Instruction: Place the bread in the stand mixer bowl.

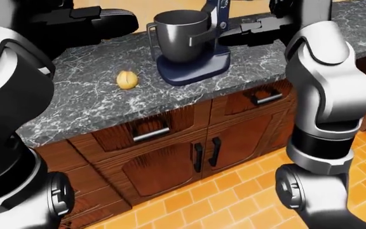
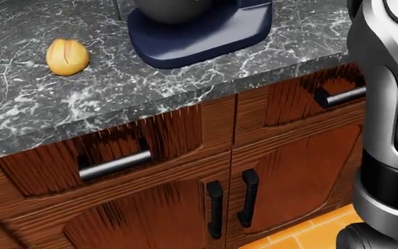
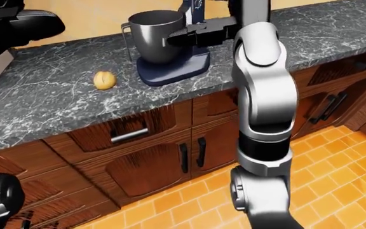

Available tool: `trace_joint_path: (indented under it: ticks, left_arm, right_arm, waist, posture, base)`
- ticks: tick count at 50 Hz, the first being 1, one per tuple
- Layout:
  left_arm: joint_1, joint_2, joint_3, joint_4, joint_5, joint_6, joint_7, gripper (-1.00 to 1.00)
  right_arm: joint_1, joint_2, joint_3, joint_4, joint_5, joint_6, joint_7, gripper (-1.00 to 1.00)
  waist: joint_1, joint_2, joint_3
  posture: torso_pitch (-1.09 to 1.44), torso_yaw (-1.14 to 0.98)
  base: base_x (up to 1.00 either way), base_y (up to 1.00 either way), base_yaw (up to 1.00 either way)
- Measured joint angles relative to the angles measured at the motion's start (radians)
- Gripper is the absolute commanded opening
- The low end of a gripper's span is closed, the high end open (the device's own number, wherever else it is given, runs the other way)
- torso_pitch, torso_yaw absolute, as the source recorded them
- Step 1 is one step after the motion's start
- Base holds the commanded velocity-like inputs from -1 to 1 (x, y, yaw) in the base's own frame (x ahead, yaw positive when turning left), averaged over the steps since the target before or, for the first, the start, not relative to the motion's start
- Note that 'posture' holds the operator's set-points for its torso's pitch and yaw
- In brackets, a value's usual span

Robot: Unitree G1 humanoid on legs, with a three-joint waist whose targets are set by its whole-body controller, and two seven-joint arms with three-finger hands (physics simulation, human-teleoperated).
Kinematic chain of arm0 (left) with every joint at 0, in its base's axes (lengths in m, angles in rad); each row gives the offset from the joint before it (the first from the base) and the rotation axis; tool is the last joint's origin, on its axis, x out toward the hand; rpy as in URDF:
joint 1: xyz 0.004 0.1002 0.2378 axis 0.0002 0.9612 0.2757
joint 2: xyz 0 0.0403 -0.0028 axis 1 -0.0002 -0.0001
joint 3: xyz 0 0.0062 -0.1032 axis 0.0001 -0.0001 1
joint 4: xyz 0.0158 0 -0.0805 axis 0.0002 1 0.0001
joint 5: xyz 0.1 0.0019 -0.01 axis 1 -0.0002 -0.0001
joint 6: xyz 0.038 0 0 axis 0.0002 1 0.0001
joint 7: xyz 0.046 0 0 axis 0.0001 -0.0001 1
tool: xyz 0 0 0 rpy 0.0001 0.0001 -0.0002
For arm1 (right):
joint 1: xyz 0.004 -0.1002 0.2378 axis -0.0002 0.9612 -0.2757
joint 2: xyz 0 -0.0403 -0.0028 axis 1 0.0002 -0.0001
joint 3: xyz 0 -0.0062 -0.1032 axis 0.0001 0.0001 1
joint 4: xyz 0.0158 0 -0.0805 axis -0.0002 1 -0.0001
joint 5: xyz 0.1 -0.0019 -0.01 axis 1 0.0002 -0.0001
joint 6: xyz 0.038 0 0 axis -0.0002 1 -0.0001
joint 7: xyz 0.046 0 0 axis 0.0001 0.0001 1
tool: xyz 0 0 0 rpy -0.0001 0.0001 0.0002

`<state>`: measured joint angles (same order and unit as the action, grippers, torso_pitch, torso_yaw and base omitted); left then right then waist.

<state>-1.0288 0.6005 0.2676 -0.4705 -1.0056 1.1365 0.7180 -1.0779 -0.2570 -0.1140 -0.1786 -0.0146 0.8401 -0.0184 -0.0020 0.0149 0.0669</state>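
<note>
Marble counter (image 1: 94, 102), wooden cabinets (image 1: 170, 164), orange tiles (image 1: 234, 200).

1. Light is even and fairly bright in all three views; I cannot tell where it comes from.
2. The dark grey marble countertop (image 1: 94, 102) shows no glare, only its white veining.
3. The grey metal mixer bowl (image 1: 182, 34) carries soft, pale sheen on its wall.
4. My glossy silver right forearm (image 3: 262, 90) shows smooth highlights.
5. Recessed brown wooden cabinet doors (image 2: 158, 218) hold soft shade.
6. Everything renders sharp; no blur, no edge bending.
</note>
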Motion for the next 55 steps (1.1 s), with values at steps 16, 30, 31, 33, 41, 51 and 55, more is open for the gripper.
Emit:
trace_joint_path:
  ticks: [16,30,31,33,41,51,55]
  left_arm:
    - [-0.005,0.005,0.019,-0.003,0.007,0.005,0.0,1.0]
    - [0.009,-0.004,-0.004,0.005,-0.005,0.007,0.01,1.0]
    - [0.009,-0.004,-0.007,0.008,-0.008,0.01,0.009,1.0]
    - [0.005,0.0,-0.001,0.011,-0.01,0.013,0.009,1.0]
    - [-0.01,0.009,0.019,-0.009,-0.002,-0.004,0.022,1.0]
    - [0.002,0.005,0.012,0.016,0.003,0.01,0.023,1.0]
    - [0.004,0.002,0.005,0.008,0.001,0.005,0.015,1.0]
  right_arm:
    - [0.0,0.008,0.018,-0.007,-0.015,0.004,0.018,1.0]
    - [0.021,0.009,0.006,0.004,-0.021,0.01,0.026,1.0]
    - [0.021,0.009,0.004,0.006,-0.023,0.013,0.024,1.0]
    - [0.012,0.01,0.007,0.004,-0.024,0.012,0.023,1.0]
    - [0.008,0.015,0.03,0.005,-0.014,0.004,0.032,1.0]
    - [0.004,0.019,0.038,0.011,-0.018,0.008,0.035,1.0]
    - [0.005,0.017,0.025,0.006,-0.027,0.004,0.031,1.0]
  waist:
    - [0.017,0.015,-0.022]
    - [0.006,-0.074,0.015]
    - [0.008,-0.072,0.01]
    - [0.012,-0.053,0.002]
    - [0.013,0.001,-0.023]
    - [-0.007,-0.021,0.013]
    - [-0.004,-0.002,0.013]
  posture:
    - [0.0,0.0]
    - [0.0,0.0]
    - [0.0,0.0]
    - [0.0,0.0]
    - [0.0,0.0]
    - [0.0,0.0]
    - [0.0,0.0]
  base:
    - [0.0,0.0,0.4]
    - [0.0,0.0,0.79]
    - [0.0,0.0,0.8]
    - [0.0,0.0,0.79]
    - [0.0,0.21,0.3]
    - [0.0,0.0,0.0]
    - [0.02,0.01,0.0]
